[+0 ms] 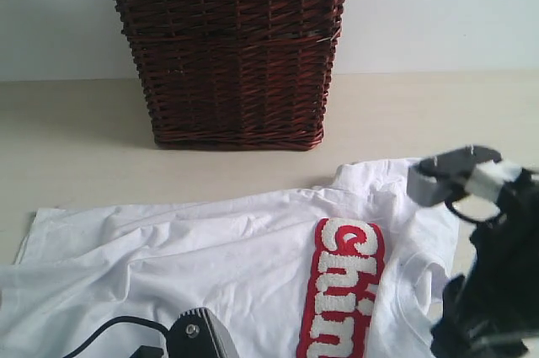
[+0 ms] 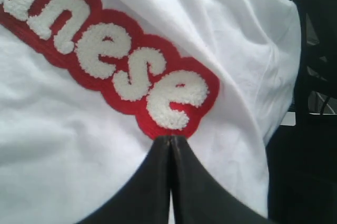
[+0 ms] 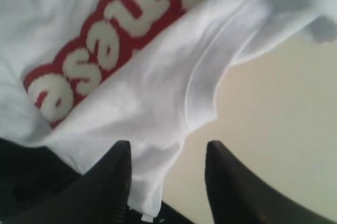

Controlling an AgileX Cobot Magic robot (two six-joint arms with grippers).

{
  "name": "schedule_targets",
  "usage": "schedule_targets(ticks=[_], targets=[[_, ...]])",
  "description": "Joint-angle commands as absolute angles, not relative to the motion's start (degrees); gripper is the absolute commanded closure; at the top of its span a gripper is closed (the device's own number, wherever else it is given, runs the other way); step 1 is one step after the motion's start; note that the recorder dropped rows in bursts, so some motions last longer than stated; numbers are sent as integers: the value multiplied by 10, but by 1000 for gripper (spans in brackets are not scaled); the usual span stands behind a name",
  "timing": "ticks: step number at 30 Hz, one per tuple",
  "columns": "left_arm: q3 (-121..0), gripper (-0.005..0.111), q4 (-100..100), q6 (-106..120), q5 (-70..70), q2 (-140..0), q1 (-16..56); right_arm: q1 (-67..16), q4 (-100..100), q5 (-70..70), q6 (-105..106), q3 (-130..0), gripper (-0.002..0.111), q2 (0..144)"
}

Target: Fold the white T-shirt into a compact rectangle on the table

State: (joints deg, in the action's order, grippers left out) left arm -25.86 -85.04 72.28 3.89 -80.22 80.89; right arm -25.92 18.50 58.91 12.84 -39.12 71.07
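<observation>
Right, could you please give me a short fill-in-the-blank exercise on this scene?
1. The left gripper has its jaws ____.
2. The right gripper has its jaws ____.
3. The white T-shirt carries fuzzy lettering outlined in ____.
Missing words: shut; open; red.

White T-shirt point(image 1: 202, 248) on beige table point(image 1: 76, 139)

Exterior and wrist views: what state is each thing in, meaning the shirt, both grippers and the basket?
white T-shirt, spread out with lettering up, wrinkled, unfolded.
left gripper, shut, tips above the lettering's end.
right gripper, open, above the shirt edge.
wicker basket, upright on the table, apart from the shirt.
</observation>
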Motion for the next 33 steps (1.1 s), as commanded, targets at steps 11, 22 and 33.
schedule_targets(ticks=[11, 22, 33], targets=[[-255, 107, -842, 724, 49, -774, 807, -310, 114, 520, 38, -323, 58, 850], [-255, 107, -842, 731, 48, -766, 807, -310, 198, 466, 110, -324, 58, 935], [-251, 107, -842, 732, 48, -766, 807, -313, 128, 570, 104, -363, 108, 900]])
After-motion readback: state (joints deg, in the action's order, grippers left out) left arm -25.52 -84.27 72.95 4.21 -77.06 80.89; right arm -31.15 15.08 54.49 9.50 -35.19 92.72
